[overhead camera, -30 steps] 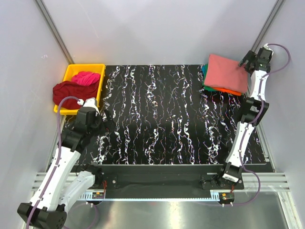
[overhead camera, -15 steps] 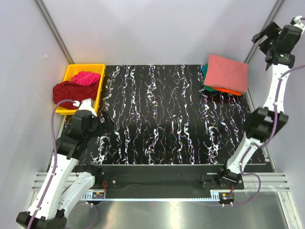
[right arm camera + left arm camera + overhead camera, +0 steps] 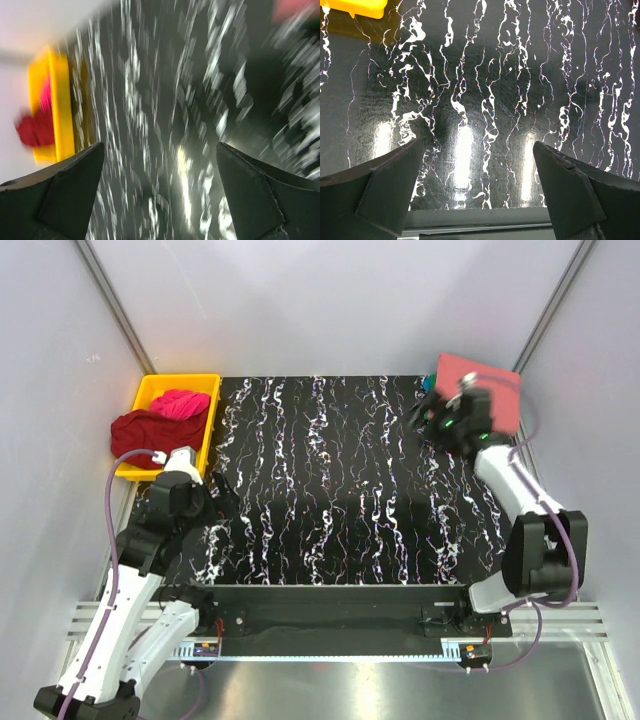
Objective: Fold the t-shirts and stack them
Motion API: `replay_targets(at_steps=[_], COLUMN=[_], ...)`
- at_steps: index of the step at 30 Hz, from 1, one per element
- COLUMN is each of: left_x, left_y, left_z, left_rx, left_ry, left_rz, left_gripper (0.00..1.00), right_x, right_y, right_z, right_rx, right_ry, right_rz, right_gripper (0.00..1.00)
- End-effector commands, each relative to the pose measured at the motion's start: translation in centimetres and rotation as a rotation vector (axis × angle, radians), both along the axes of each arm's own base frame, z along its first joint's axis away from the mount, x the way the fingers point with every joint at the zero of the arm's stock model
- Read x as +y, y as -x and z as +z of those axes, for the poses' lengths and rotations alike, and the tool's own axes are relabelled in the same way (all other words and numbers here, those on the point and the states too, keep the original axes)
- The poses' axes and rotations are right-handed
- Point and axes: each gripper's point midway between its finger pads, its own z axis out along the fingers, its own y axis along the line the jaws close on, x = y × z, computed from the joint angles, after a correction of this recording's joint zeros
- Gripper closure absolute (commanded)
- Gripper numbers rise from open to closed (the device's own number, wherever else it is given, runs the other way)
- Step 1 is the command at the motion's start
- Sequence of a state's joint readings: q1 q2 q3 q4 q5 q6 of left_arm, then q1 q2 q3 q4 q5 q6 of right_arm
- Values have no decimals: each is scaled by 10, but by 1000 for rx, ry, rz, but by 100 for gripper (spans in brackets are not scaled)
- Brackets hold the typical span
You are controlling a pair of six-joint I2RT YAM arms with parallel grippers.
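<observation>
At the 1 o'clock corner of the mat sits the stack of folded shirts, with a red shirt on top. My right arm crosses its 7 o'clock side and hides part of it. My right gripper hangs just beside the stack's 9 o'clock edge, over bare mat. Its fingers are spread wide with nothing between them. That wrist view is badly smeared. It takes in the mat, a red corner of the stack at 1 o'clock and the bin at 9 o'clock.

From above, the bin stands at 10 o'clock, on the mat's far left corner. A crumpled maroon shirt spills over its 7 o'clock rim. A bunched pink shirt lies at that shirt's 1 o'clock, inside the bin. Neither is folded.

My left gripper is at the mat's 9 o'clock edge, near the bin's 5 o'clock corner and apart from both shirts. Its jaws are wide apart and hold nothing, with only patterned mat showing between them. A yellow corner of the bin shows at 11 o'clock in that wrist view.
</observation>
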State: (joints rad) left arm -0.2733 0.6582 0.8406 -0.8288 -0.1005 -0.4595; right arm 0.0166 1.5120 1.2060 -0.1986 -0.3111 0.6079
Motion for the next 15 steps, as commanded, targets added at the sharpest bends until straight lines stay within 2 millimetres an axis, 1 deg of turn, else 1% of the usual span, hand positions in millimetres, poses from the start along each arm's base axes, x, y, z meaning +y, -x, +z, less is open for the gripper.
replay_targets(at_steps=[1, 2, 3, 4, 5, 6, 7, 8, 9, 11, 12, 13, 15], left_x=[-1, 0, 1, 2, 3, 4, 5, 5, 7, 11, 13, 14, 18], left_y=[-9, -10, -9, -10, -11, -11, -11, -12, -12, -15, -17, -17, -22], left_z=[10, 10, 9, 9, 8, 8, 7, 8, 7, 4, 3, 3, 5], left_rx=[-54, -52, -48, -50, -47, -48, -45, -47, -46, -26, -14, -8, -14], left_ry=[3, -1, -4, -7, -14, -14, -15, -18, -24, -40, -43, -46, -58], left_rz=[-5, 0, 3, 8, 17, 23, 26, 31, 38, 64, 73, 76, 103], left_gripper=[1, 1, 1, 1, 1, 1, 1, 1, 1, 1, 1, 1, 1], right_x=[67, 81, 106, 118, 126, 131, 143, 148, 148, 148, 144, 142, 139], right_y=[43, 52, 80, 90, 100, 118, 133, 139, 157, 164, 172, 174, 175], right_z=[12, 7, -27, -29, -37, -65, -70, -74, -96, -103, -117, -120, -120], right_rx=[-94, -109, -30, -48, -44, 12, 21, 5, 54, 45, 72, 83, 73], right_ry=[-35, -54, -61, -77, -74, -57, -64, -75, -81, -105, -111, -111, -99], right_rz=[161, 199, 266, 298, 320, 334, 361, 372, 381, 374, 360, 351, 345], right_gripper=[0, 0, 0, 0, 0, 1, 0, 0, 0, 0, 0, 0, 0])
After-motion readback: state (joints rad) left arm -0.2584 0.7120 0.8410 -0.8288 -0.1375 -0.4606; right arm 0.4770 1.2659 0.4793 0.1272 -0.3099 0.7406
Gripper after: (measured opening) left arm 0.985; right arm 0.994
